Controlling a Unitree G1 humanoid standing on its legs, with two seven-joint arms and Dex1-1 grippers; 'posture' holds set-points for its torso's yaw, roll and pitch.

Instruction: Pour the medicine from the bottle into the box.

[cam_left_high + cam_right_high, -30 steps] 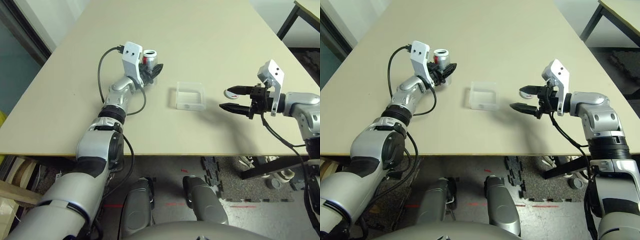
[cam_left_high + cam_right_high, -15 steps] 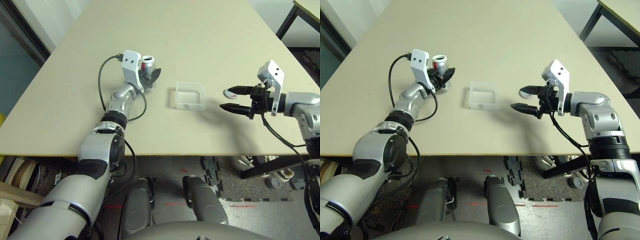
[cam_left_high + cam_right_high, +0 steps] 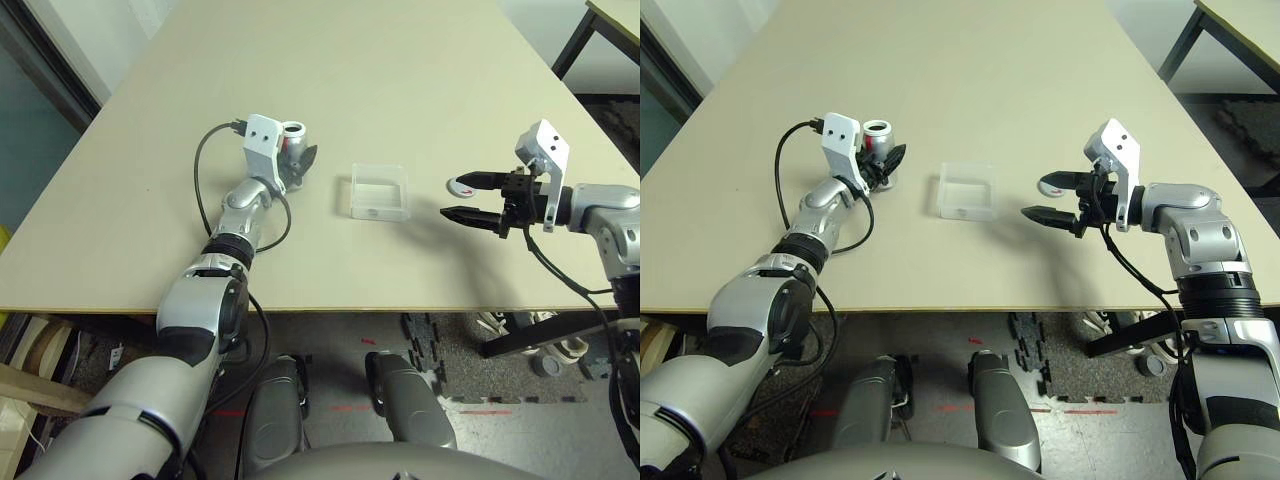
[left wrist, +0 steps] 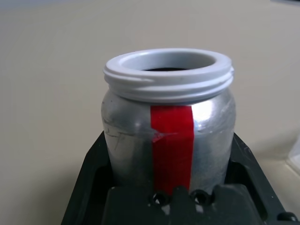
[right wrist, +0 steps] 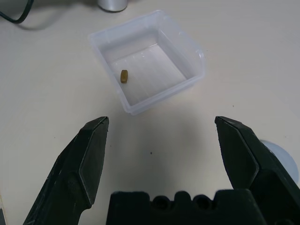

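Left gripper [image 3: 297, 160]: I see it clamped on the upright, uncapped silver bottle with red stripe [image 4: 168, 126].
Right gripper [image 3: 462, 199]: spread wide, holding nothing.
Small tan pill [image 5: 123, 76]: inside the clear square plastic box [image 5: 187, 44], mid-table.

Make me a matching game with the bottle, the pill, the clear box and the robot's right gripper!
Things:
1. bottle
2. pill
3. clear box
4. right gripper

Places or states:
A. lying inside the box
B. open, holding nothing
C. upright with no cap, in the left gripper
D. on the table between the two arms

Pairs: 1-C, 2-A, 3-D, 4-B
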